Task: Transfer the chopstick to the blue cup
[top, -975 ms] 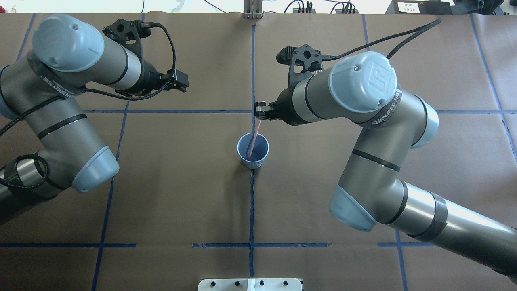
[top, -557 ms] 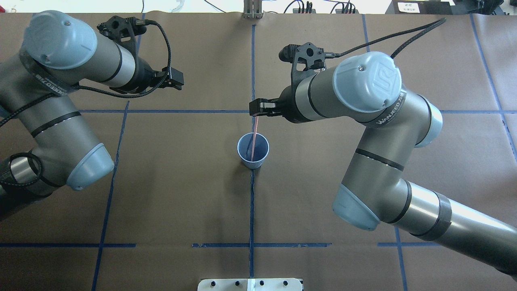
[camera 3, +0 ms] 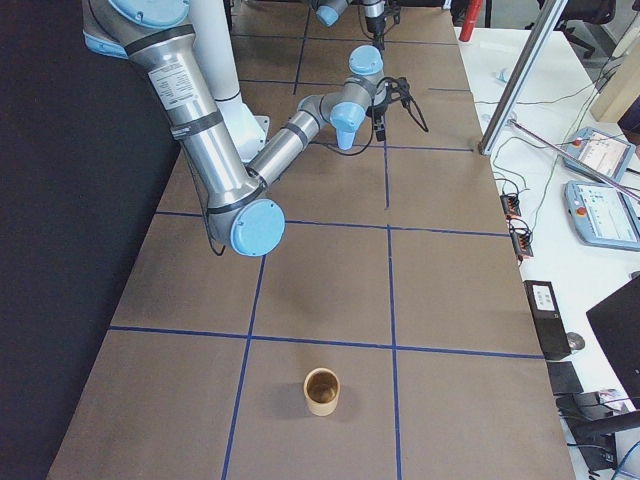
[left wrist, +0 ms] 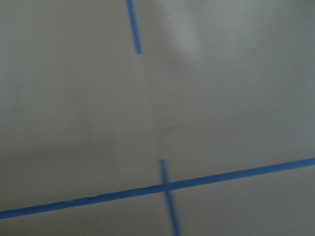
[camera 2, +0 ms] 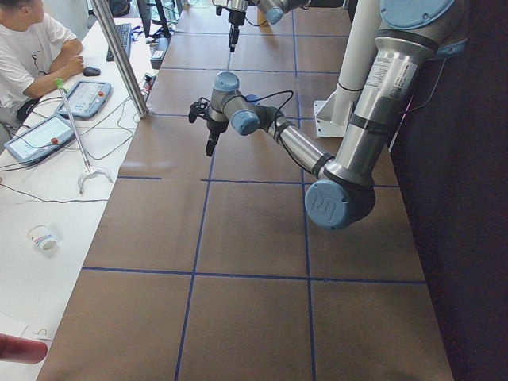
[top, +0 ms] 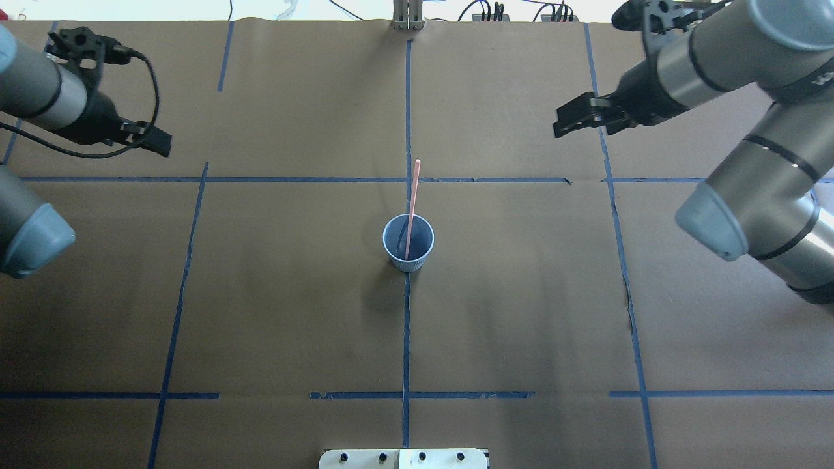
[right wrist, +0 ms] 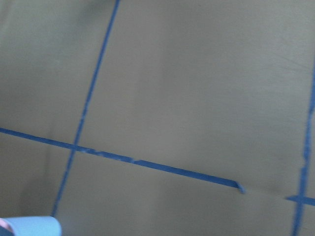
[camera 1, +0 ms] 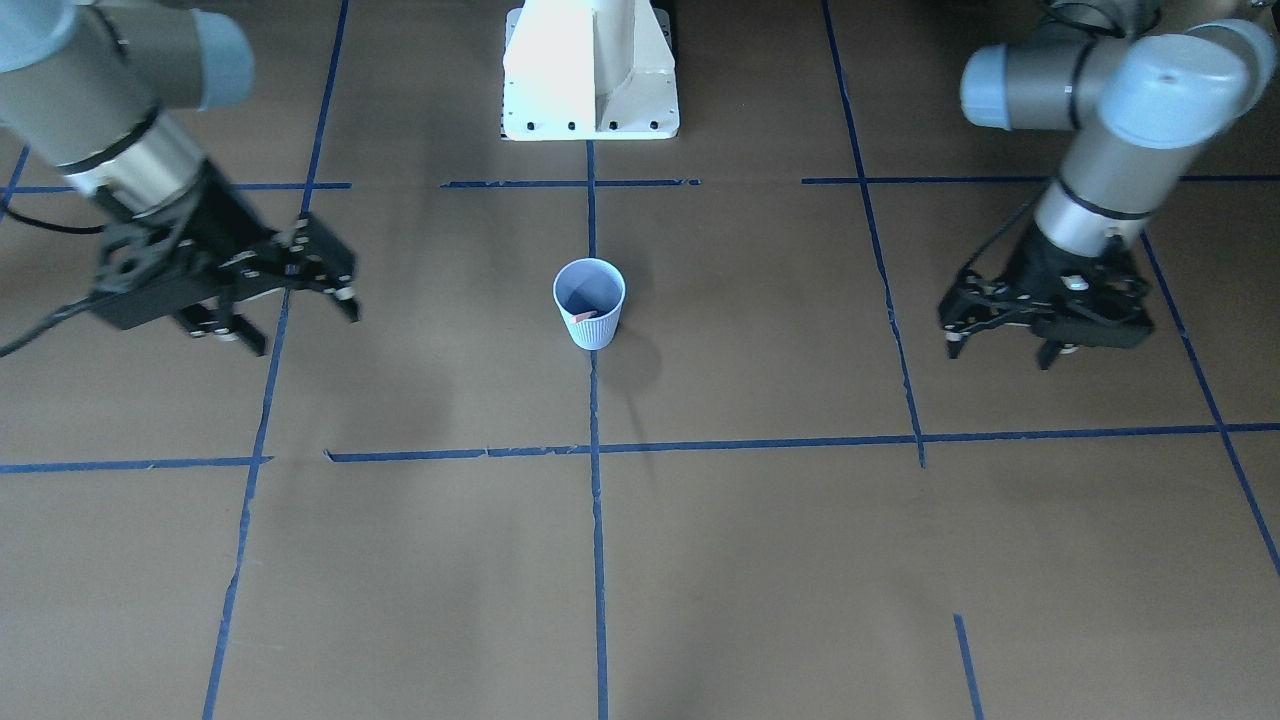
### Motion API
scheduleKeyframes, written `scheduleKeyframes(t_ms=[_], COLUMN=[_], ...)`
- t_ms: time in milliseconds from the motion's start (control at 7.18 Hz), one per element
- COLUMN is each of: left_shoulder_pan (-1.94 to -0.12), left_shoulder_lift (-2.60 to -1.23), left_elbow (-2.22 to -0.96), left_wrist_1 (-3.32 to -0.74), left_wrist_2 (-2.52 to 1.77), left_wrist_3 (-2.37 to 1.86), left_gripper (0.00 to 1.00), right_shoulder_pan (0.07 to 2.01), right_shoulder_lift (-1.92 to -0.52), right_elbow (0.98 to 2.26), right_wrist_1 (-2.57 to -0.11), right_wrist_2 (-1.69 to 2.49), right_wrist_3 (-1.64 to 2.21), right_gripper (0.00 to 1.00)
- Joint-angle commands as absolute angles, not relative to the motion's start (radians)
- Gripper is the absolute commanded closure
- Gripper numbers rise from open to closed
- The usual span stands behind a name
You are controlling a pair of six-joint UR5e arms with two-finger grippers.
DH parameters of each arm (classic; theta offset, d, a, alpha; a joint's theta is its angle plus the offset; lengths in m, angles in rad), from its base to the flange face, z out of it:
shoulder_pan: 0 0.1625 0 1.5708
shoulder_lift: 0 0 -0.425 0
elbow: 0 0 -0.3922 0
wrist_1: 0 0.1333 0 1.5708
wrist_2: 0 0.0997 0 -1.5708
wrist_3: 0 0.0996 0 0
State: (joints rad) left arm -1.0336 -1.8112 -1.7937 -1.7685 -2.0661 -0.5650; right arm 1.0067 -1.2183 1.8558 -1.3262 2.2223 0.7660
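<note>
Right arm (top: 690,52) withdrawn from blue cup (top: 409,264), chopstick (top: 412,205) left standing inside, both arms' jaws open wide, empty

A brown paper-covered table (top: 293,312) is gridded with blue tape (top: 405,339), a white desk (camera 3: 600,300) alongside.

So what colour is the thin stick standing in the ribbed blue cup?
Salmon pink; the thin chopstick shows best in the overhead view.

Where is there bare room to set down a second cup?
Bare paper lies between the blue cup and the base plate on the robot's side, and on both sides of the cup. Only the centre is taken: the chopstick sticks up from the cup. The left gripper and right gripper hang over the far corners.
</note>
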Motion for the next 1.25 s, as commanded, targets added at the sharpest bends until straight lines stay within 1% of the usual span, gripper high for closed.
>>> scheduleKeyframes(t_ms=[0,139,278,418,557,696,835,975,1114], left_shoulder_pan=[-1.24,-1.341,-1.427,-1.527,-1.538,-1.551,-1.569,-1.63,-1.646], left_shoulder_lift=[-1.741,-1.74,-1.74,-1.752,-1.764,-1.766,-1.778,-1.817,-1.79], left_elbow=[-1.662,-1.585,-1.489,-1.356,-1.301,-1.305,-1.305,-1.31,-1.313], left_wrist_1=[-1.761,-1.756,-1.758,-1.758,-1.756,-1.755,-1.755,-1.729,-1.718], left_wrist_2=[-2.274,-2.323,-2.351,-2.408,-2.496,-2.496,-2.435,-2.418,-2.424], left_wrist_3=[-0.195,-0.043,0.127,0.273,0.285,0.275,0.275,0.269,0.281], left_gripper=[0.0,0.0,0.0,0.0,0.0,0.0,0.01,0.0,0.0], right_shoulder_pan=[1.171,1.257,1.358,1.458,1.503,1.535,1.542,1.552,1.554], right_shoulder_lift=[-1.304,-1.315,-1.345,-1.356,-1.373,-1.373,-1.381,-1.406,-1.405], right_elbow=[1.812,1.771,1.7,1.586,1.503,1.45,1.444,1.448,1.459], right_wrist_1=[-1.547,-1.631,-1.661,-1.667,-1.666,-1.666,-1.666,-1.663,-1.664], right_wrist_2=[2.299,2.299,2.337,2.399,2.396,2.392,2.388,2.387,2.372], right_wrist_3=[0.357,0.16,-0.027,-0.225,-0.362,-0.43,-0.44,-0.44,-0.439], right_gripper=[0.0,0.0,0.0,0.0,0.0,0.0,0.0,0.0,0.0])
